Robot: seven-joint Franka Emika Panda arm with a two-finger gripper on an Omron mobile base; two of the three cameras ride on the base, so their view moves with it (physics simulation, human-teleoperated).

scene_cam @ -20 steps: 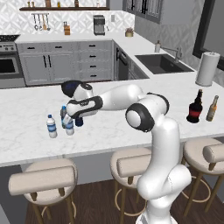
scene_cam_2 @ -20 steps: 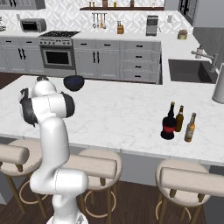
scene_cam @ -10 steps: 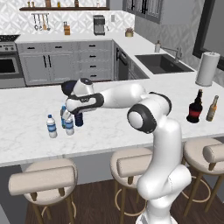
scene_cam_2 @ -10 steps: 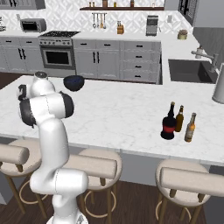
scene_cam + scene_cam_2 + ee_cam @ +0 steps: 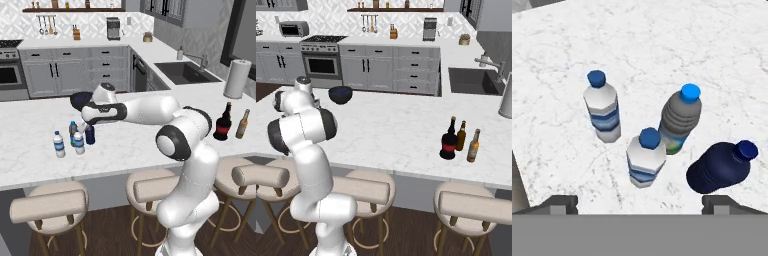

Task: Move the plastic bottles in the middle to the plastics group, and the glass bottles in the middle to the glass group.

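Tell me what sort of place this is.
A home kitchen, rendered rather than real: a marble-topped island counter with stools along it, a sink set in the side counter, and a stove against the back wall.

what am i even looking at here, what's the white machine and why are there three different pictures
It is a rendered kitchen with a white robot arm on a wheeled base. Two pictures come from cameras on the base, behind the arm to its left and right. The third looks down from the hand itself. Its gripper is open and holds nothing. Below it, on the marble counter, stand four small bottles: two clear ones, a greyish bottle and a navy bottle. Farther along the counter stand a squat red-labelled bottle and two brown beer bottles.
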